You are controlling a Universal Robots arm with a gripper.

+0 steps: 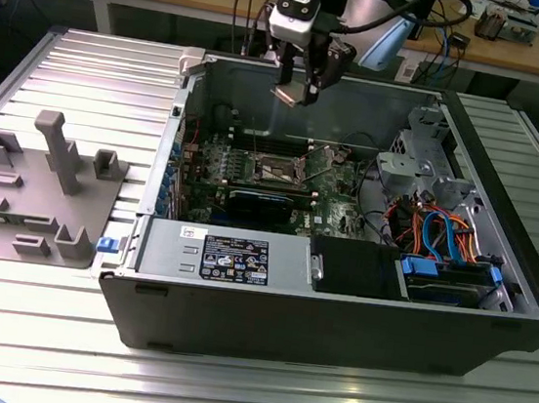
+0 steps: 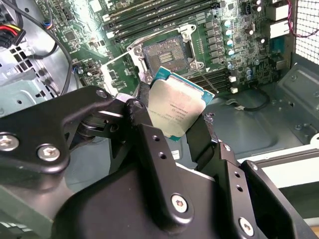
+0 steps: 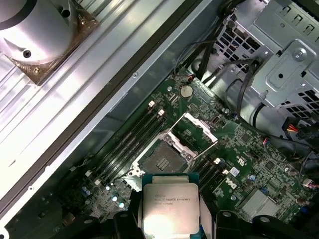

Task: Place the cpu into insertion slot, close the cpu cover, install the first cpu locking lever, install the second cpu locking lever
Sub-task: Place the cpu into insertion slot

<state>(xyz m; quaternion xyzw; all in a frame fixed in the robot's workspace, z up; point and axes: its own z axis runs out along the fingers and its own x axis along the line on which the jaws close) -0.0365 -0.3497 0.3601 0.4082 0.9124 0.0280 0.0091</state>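
Observation:
My gripper (image 1: 296, 89) hangs above the open computer case, near its back wall, shut on the cpu (image 1: 289, 96). In both wrist views the cpu (image 2: 177, 110) (image 3: 169, 208) is a silvery square chip pinched by its edges between the black fingers (image 2: 143, 112) (image 3: 124, 221). The insertion slot (image 1: 279, 170) (image 2: 167, 51) (image 3: 160, 160) lies bare on the green board, well below the chip and apart from it. The cpu cover (image 2: 118, 74) (image 3: 195, 130) stands flipped open beside the slot.
Long black memory slots (image 3: 129, 144) flank the socket. A black card (image 1: 259, 203) and a power supply (image 1: 233, 256) sit toward the case front, a drive cage with blue and orange cables (image 1: 441, 242) at the exterior view's right. A grey fixture (image 1: 34, 192) stands outside the case.

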